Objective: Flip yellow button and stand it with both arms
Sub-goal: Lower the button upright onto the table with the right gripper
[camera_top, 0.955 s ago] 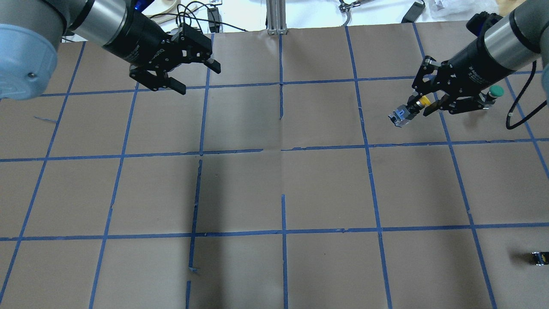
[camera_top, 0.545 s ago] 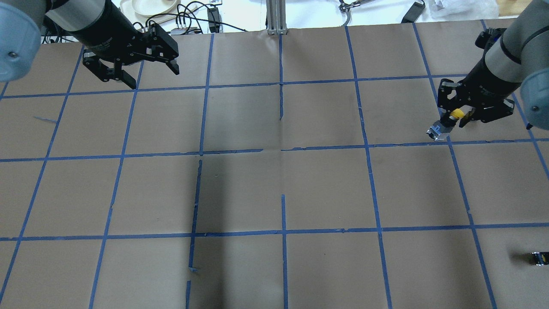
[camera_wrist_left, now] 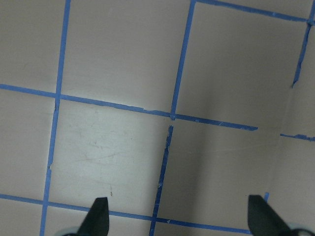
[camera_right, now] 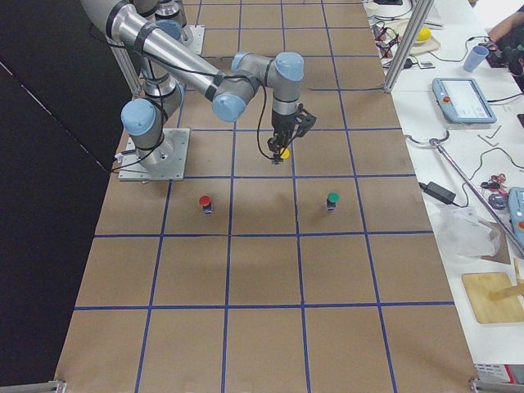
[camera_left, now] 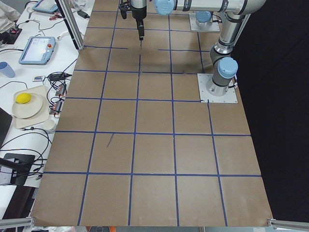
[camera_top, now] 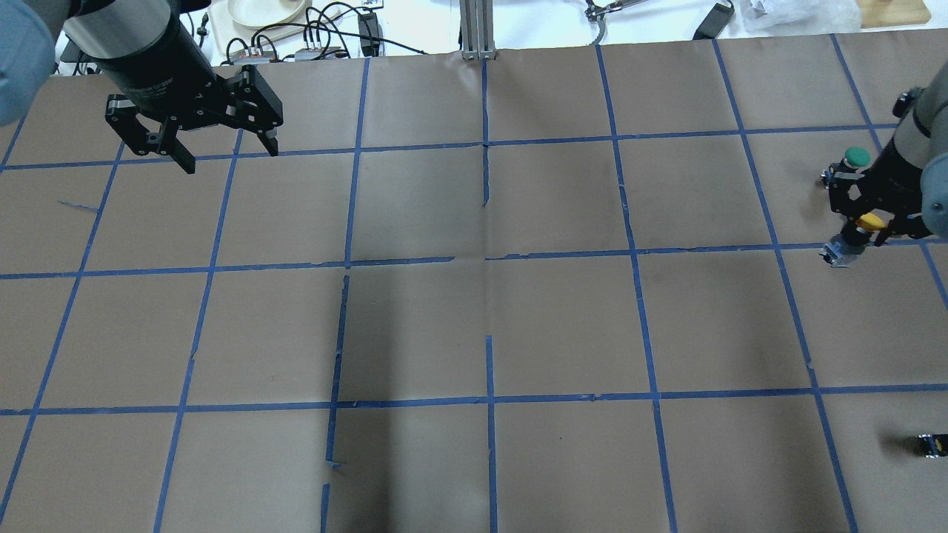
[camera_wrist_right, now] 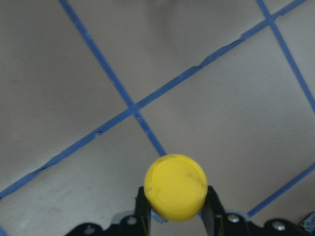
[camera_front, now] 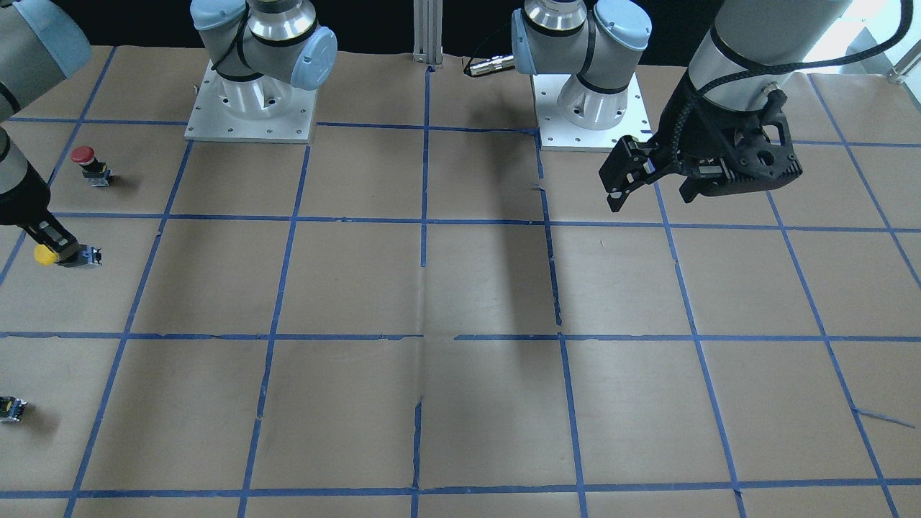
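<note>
- Yellow button [camera_wrist_right: 175,187] is off the brown paper table [camera_top: 489,326], clamped in the right gripper [camera_top: 858,231] at the table's right side, just near of a green button [camera_top: 857,157]
- Its cap faces back toward the wrist and its grey base points away, tilted down toward the paper; the base is well clear of the paper
- Judged from that, the flip looks mostly done: the base-down pose is nearly there, but the button is not yet standing on its own
- What is left: bring it upright, set the base flat, let go, and see that it stays up
- Right fingers [camera_wrist_right: 212,204] press on the black body just under the cap, one on each side, closed only as far as the body allows
- Left gripper [camera_top: 229,155] hangs over the far left of the table, well apart from the button, fingers spread wide, holding and touching nothing
- A red button [camera_front: 85,160] stands by itself closer to the robot's base
</note>
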